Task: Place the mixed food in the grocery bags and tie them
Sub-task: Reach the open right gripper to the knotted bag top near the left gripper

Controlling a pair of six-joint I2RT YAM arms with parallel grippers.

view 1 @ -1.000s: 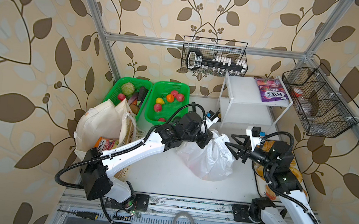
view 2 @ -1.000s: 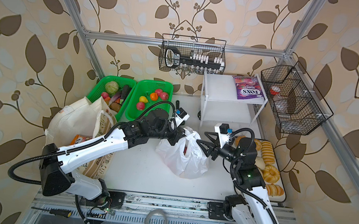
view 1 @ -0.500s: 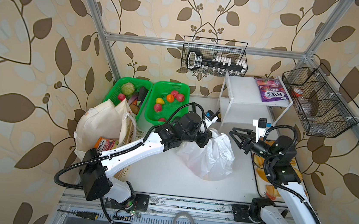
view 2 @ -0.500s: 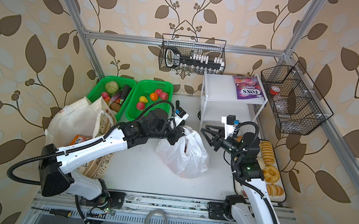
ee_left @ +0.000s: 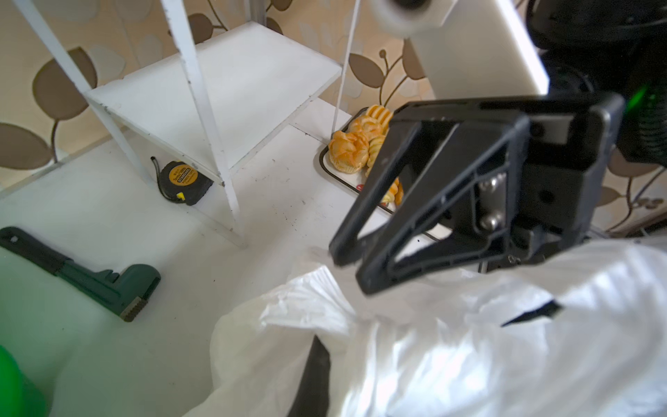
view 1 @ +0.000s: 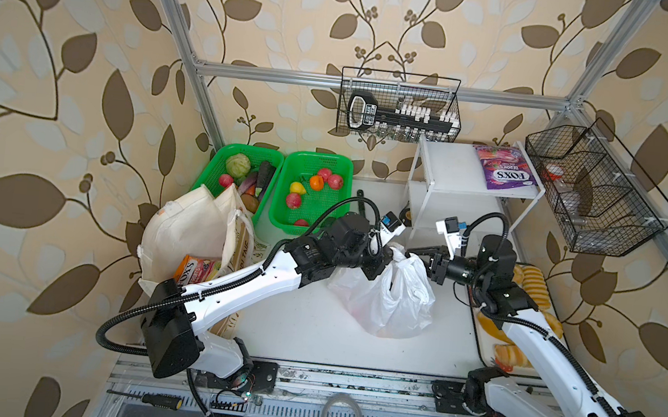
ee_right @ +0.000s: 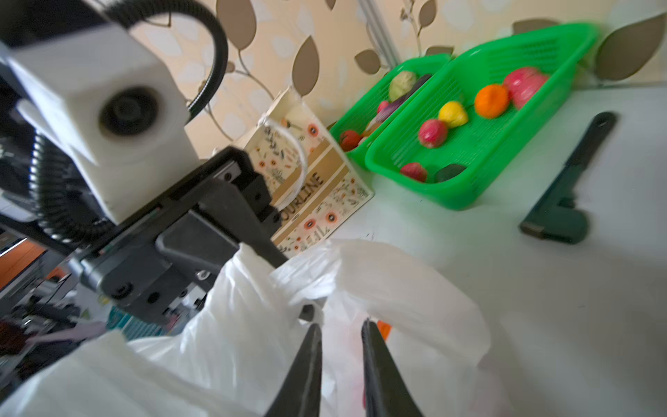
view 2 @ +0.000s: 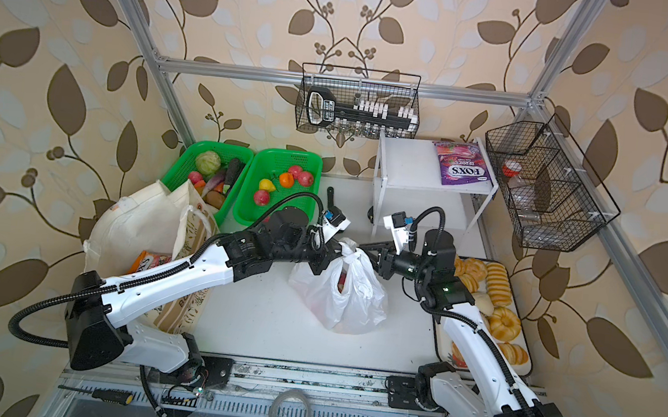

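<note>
White plastic bag (view 1: 388, 302) on the tabletop (view 1: 304, 328), left tool (view 1: 387, 256) clamped on its top, right tool (view 1: 412, 250) narrow at its handle, hold unclear.

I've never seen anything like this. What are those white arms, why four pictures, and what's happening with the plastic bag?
Those are two robot arms, each ending in a two-fingered gripper. Two pictures look down from two overhead cameras; the other two come from small cameras on the arms' wrists. The left gripper is pinched shut on the top of the white plastic bag, which has items inside. The right gripper reaches in from the opposite side, jaws a little apart at the bag's top. Around them: a cloth tote holding an orange pouch, two green baskets of toy fruit and vegetables, bread rolls, and a purple packet on a white shelf.
</note>
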